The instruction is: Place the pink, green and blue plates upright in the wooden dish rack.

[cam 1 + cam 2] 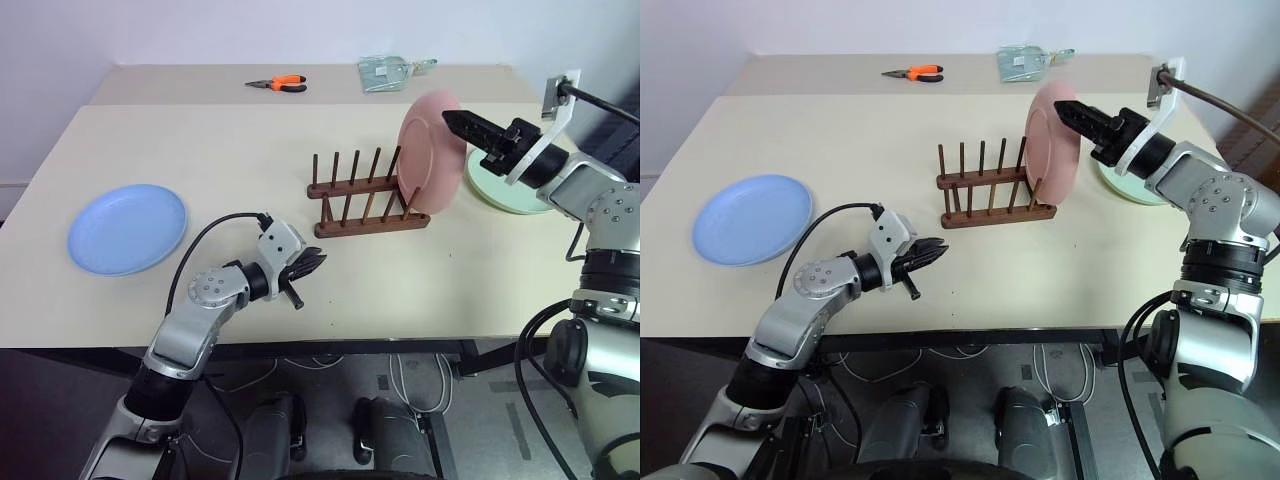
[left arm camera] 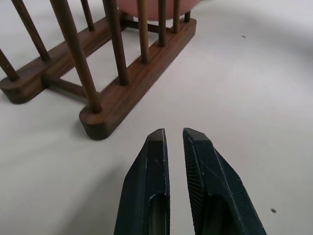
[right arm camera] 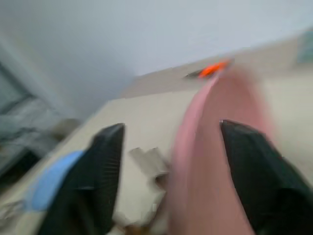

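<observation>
Pale walls stand behind a cream table [image 1: 240,150] that carries everything in the scene. Farthest to the left of the left gripper [image 1: 312,266] lies the blue plate [image 1: 127,227], flat on the tabletop and well apart from the black fingers. The left gripper hovers low over the front part of the table, its two fingers [image 2: 149,186] drawn nearly together with a thin slit between them and nothing in it. Just ahead of it and slightly to its right stands the wooden dish rack [image 1: 360,197], its near rail end close in front of the fingertips in the left wrist view, not touching them.

At the far edge of the table, well beyond the left gripper, lie orange-handled pliers [image 1: 277,84], and to their right a small greenish clear packet [image 1: 388,71].

The pink plate [image 1: 432,152] stands upright at the rack's right end, its lower edge down among the last pegs, leaning a little. The right gripper [image 1: 452,120] is up at the plate's upper rim; in the right wrist view its fingers [image 3: 100,171] are spread wide, one on each side of the plate's rim, with a gap visible on at least the left side, so the plate appears let go. Whether the other finger touches the plate cannot be told through the blur.

Beyond the right gripper's wrist, partly hidden by that arm, the green plate [image 1: 500,190] lies flat on the table.
</observation>
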You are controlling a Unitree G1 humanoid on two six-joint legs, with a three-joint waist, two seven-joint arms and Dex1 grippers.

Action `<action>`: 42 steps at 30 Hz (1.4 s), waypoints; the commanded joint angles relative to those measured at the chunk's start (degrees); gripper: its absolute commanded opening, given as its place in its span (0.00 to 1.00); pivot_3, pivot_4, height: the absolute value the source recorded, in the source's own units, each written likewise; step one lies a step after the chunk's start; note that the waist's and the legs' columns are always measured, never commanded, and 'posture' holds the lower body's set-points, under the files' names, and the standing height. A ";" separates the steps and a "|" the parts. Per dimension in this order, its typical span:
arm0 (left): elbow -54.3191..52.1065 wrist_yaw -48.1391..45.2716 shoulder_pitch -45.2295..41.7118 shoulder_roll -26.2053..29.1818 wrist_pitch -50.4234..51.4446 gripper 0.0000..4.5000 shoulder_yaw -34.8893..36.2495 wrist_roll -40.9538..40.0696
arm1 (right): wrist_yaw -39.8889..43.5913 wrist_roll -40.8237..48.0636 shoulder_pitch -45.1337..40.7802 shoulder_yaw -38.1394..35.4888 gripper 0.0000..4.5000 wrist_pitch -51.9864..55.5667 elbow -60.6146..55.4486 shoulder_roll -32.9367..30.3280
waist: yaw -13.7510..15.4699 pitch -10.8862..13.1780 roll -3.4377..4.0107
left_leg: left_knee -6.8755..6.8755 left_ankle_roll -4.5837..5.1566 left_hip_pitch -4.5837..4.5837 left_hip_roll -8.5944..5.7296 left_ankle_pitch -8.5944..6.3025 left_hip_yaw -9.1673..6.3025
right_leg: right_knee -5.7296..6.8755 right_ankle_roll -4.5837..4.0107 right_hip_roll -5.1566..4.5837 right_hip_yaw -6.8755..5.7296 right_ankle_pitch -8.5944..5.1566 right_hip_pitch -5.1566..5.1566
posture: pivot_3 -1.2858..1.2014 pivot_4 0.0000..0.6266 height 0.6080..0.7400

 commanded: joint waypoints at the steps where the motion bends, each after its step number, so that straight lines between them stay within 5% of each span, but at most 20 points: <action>1: -2.99 0.25 0.31 0.14 -0.02 0.12 0.76 -0.78 | -0.29 -4.06 2.32 -3.65 0.66 -8.12 -3.52 -3.82 | 0.07 0.00 0.00 | 0.00 0.00 -0.02 0.00 0.00 0.00 | 0.00 0.01 0.01 0.00 0.00 0.00 | 0.52 0.24 1.00; 10: -1.34 -0.55 -0.59 -0.38 -0.62 0.12 -0.40 -0.55 | 4.46 -27.83 12.58 10.21 0.66 -31.39 9.90 -10.40 | -1.56 0.00 0.08 | 0.03 -0.05 0.09 0.04 0.05 0.13 | 0.02 0.14 0.16 0.09 0.06 0.03 | 0.52 0.24 1.00; 17: 0.16 -1.18 -1.62 -0.33 -1.24 0.12 -0.49 -0.41 | -0.66 -49.05 -1.90 25.42 0.66 -52.60 41.45 -9.29 | -1.72 0.07 0.19 | 0.02 -0.10 0.19 0.08 0.09 0.29 | 0.09 0.14 0.25 0.28 0.05 0.00 | 0.52 0.24 1.00; 25: -1.43 -0.47 0.21 -0.07 -0.83 0.12 -0.14 -0.19 | -6.76 -55.73 -10.80 27.99 0.66 -53.70 57.11 -5.72 | -1.52 0.07 0.19 | 0.01 -0.14 0.24 0.10 0.10 0.22 | 0.01 0.14 0.23 0.26 0.04 0.14 | 0.52 0.24 1.00; 31: -2.59 0.01 1.33 0.55 -0.32 0.12 0.18 -0.51 | -6.04 -56.90 -11.02 27.57 0.03 -52.86 58.77 -5.33 | -1.69 0.07 0.21 | 0.00 -0.15 0.28 0.10 0.11 0.21 | 0.01 0.14 0.23 0.26 0.04 0.18 | 0.52 0.24 1.00; 42: -2.15 -0.39 0.58 0.53 -0.52 0.12 -0.43 -0.40 | -6.72 -57.93 -9.30 27.00 0.00 -57.19 57.28 -7.08 | -1.69 0.07 0.22 | -0.02 -0.17 0.38 0.10 0.11 0.21 | 0.01 0.13 0.22 0.26 0.04 0.25 | 0.52 0.24 1.00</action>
